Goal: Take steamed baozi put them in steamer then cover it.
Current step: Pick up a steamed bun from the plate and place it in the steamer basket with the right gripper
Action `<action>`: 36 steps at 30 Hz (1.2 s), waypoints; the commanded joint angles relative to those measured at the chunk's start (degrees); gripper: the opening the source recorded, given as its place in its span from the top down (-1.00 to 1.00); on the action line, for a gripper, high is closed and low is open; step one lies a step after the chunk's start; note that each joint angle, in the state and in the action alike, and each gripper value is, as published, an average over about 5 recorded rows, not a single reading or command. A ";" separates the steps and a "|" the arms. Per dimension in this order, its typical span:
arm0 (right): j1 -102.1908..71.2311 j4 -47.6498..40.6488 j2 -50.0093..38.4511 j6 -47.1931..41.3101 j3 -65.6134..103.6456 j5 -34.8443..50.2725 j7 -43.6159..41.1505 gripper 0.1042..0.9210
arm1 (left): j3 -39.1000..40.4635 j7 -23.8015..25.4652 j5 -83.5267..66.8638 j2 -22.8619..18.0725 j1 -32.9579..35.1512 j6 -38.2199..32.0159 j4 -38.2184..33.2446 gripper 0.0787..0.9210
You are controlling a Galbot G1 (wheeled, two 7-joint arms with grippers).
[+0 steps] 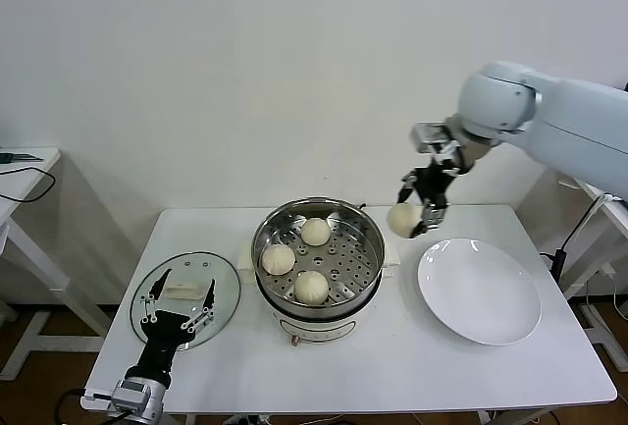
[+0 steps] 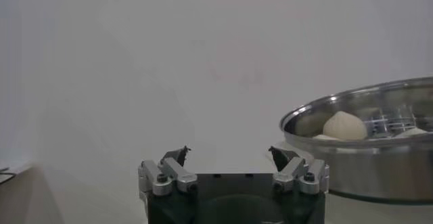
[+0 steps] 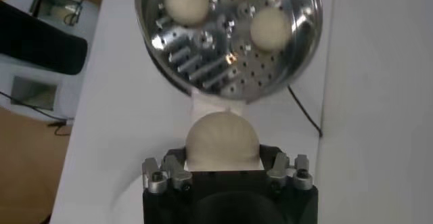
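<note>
Right end effector [image 1: 420, 215] clamped around a baozi [image 1: 402, 219], above the table [image 1: 412, 346].

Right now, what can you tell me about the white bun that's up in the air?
The small round cream-white bun looks soft and smooth, like steamed dough. It is held in the right gripper, raised above the white table between the shiny round steel steamer and the flat white plate. The gripper's fingers press its sides; nothing else touches it. Three matching buns already sit in the steamer.
</note>
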 commanded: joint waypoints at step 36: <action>-16.89 -16.19 19.42 -3.81 0.99 -5.96 2.12 -0.49 | -1.71 0.54 -2.04 0.20 -0.24 -0.47 1.51 -0.77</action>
